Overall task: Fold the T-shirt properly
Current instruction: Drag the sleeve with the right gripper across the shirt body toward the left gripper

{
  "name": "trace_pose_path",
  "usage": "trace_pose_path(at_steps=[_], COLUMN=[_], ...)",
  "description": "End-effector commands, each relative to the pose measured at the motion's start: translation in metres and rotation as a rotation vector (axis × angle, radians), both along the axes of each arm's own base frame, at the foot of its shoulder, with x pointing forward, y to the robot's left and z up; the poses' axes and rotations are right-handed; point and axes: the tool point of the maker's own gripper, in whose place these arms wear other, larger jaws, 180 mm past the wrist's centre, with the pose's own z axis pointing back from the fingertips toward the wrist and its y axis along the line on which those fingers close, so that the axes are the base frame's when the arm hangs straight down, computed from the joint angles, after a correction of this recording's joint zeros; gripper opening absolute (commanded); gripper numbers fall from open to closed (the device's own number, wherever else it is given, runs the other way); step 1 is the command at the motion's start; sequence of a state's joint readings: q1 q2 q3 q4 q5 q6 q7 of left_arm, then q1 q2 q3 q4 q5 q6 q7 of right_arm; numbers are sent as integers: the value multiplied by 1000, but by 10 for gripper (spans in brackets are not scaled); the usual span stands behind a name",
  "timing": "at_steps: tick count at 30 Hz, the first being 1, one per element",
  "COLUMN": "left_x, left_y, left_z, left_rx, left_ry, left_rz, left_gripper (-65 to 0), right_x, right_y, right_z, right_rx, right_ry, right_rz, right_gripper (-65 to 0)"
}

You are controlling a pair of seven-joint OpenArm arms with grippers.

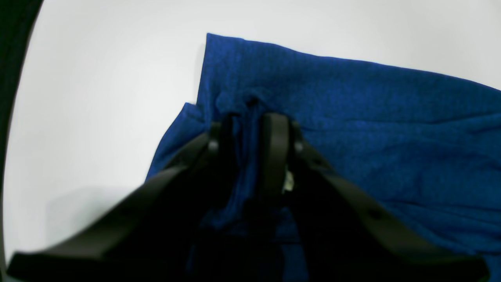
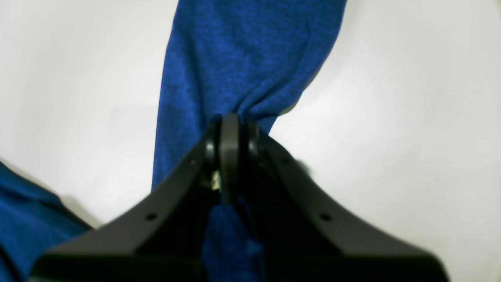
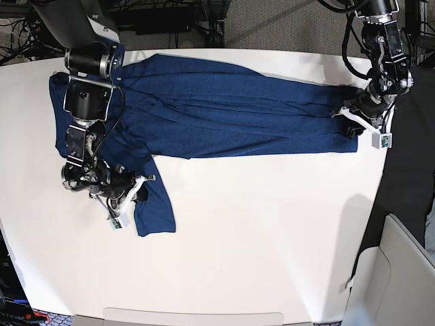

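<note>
Navy knit T-shirt (image 3: 231, 112) on a white table (image 3: 272, 238).
Left gripper (image 1: 250, 117) clamps bunched cloth at the hem; right gripper (image 2: 230, 121) pinches the sleeve, which extends ahead of it.

Right tool (image 2: 231, 129) hides the T-shirt (image 2: 242, 58) sleeve's pinched fold

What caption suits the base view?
Two arms pinch a blue T-shirt on a white table: right gripper on a sleeve, left gripper on the hem.
</note>
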State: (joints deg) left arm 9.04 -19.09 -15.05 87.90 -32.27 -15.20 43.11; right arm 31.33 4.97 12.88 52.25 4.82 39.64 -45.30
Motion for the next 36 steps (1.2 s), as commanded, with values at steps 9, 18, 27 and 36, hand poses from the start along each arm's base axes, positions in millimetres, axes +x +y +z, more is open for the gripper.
trace_pose_path(at_steps=[9,18,27,36], left_x=[11,10,8,8], left_y=[7,6,8,6], left_z=[17,16,14,13], left_rx=[18,18,17,15], left_ry=[-59,-55,-50,-47], left_rz=[1,-2,4,0], left_gripper=[-510,-510,-510,-510], right_x=[-16,-61,-112,-145], right_y=[49,161,222,269], right_z=[39,82,95,104], right_rx=[28,186,398,410], right_ry=[-46,-160,-111,-99], right_rz=[111,403,502,660], right_gripper=[-641,-641,-641,-641])
